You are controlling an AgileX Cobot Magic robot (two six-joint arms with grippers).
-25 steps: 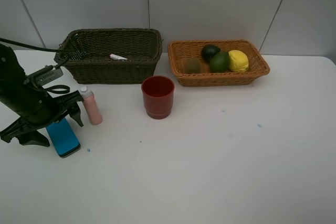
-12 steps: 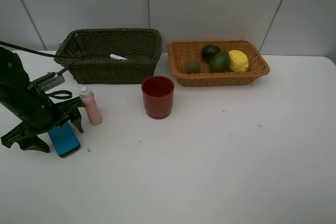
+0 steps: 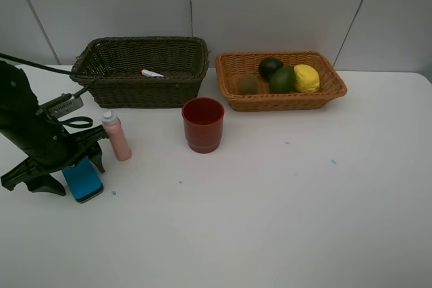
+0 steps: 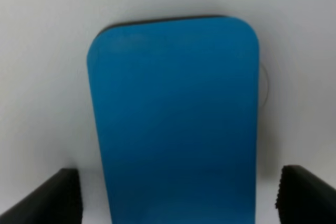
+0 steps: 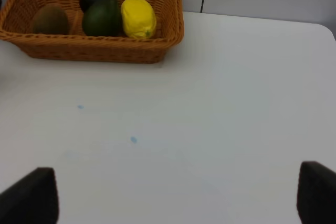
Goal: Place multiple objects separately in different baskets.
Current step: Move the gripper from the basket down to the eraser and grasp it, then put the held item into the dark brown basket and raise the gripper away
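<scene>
My left gripper (image 3: 71, 170) is open and low over the table, its fingers on either side of the blue eraser (image 3: 85, 181). In the left wrist view the eraser (image 4: 173, 119) lies flat between the two fingertips, which are clear of it. The pink white-capped bottle (image 3: 117, 135) stands just right of that gripper. The red cup (image 3: 202, 123) stands mid-table. The white marker (image 3: 151, 73) lies in the dark basket (image 3: 142, 89). The lemon (image 3: 306, 77), green fruit (image 3: 282, 79), mangosteen (image 3: 270, 67) and kiwi (image 3: 248, 84) lie in the orange basket (image 3: 283, 104). My right gripper (image 5: 173, 198) is open and empty.
The right wrist view shows the orange basket (image 5: 94, 51) with its fruit across bare white table. Both baskets stand at the back against a grey wall. A black cable (image 3: 34, 63) runs from the left arm past the dark basket's corner.
My left gripper has sunk slightly, closing in around the blue eraser. The eraser and all other objects have not moved.
</scene>
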